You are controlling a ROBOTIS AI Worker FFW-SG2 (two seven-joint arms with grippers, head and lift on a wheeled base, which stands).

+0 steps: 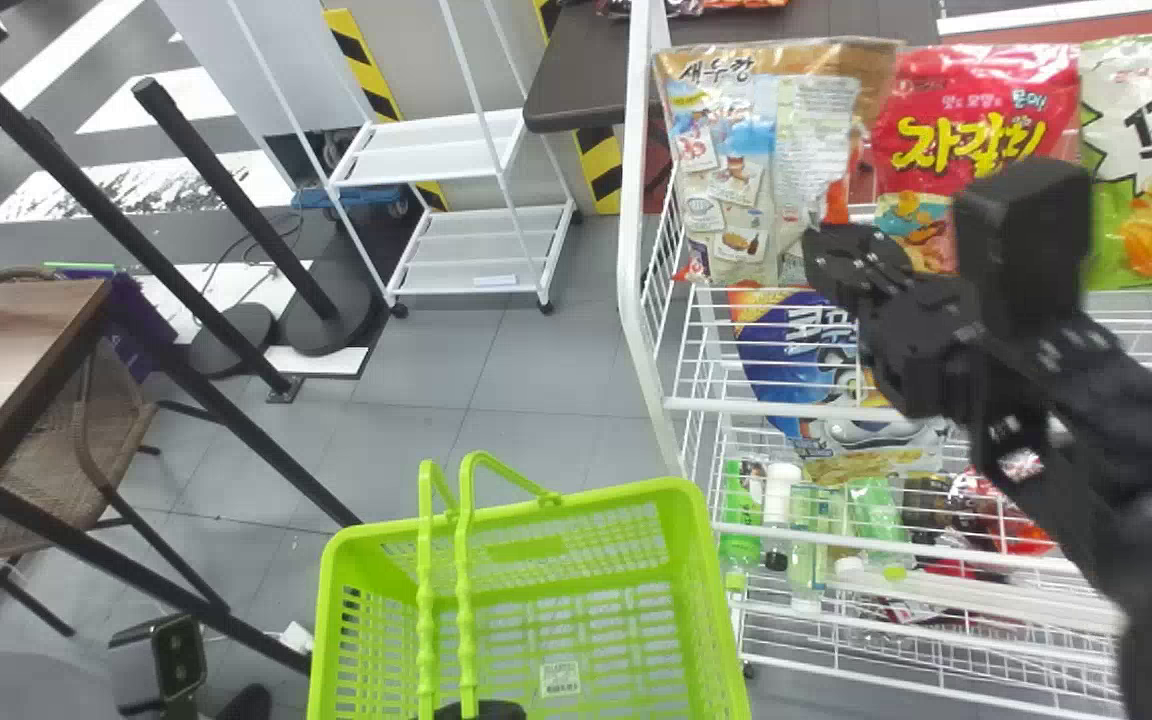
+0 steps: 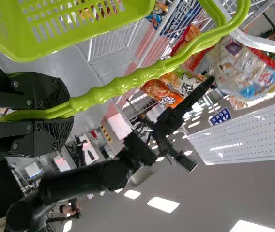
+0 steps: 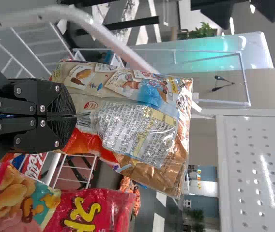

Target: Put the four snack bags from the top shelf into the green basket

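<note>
At lower centre of the head view, the left gripper point(image 1: 481, 711) is closed around the paired handles point(image 1: 466, 590) of the green basket point(image 1: 701, 560), whose open top faces up. To the right, the brown-and-beige snack bag point(image 1: 726, 170) is at the left end of the top shelf point(image 1: 1136, 312), long axis roughly upright, title end up; whether its base touches the wires cannot be told. The right gripper point(image 1: 826, 238) is pinched shut on its printed panel. Next come the red snack bag point(image 1: 976, 120) and the white-and-green snack bag point(image 1: 1151, 160), both upright.

Room, left to right: wooden table point(image 1: 26, 330), grey tiled floor point(image 1: 526, 370), white cart point(image 1: 476, 250), then the white wire rack point(image 1: 641, 330), with bottles point(image 1: 801, 530) below the top shelf.

The right wrist view details the creased film at the fingertips; the left wrist view adds ceiling lights point(image 2: 163, 204) and a perforated white panel point(image 2: 249, 135).
</note>
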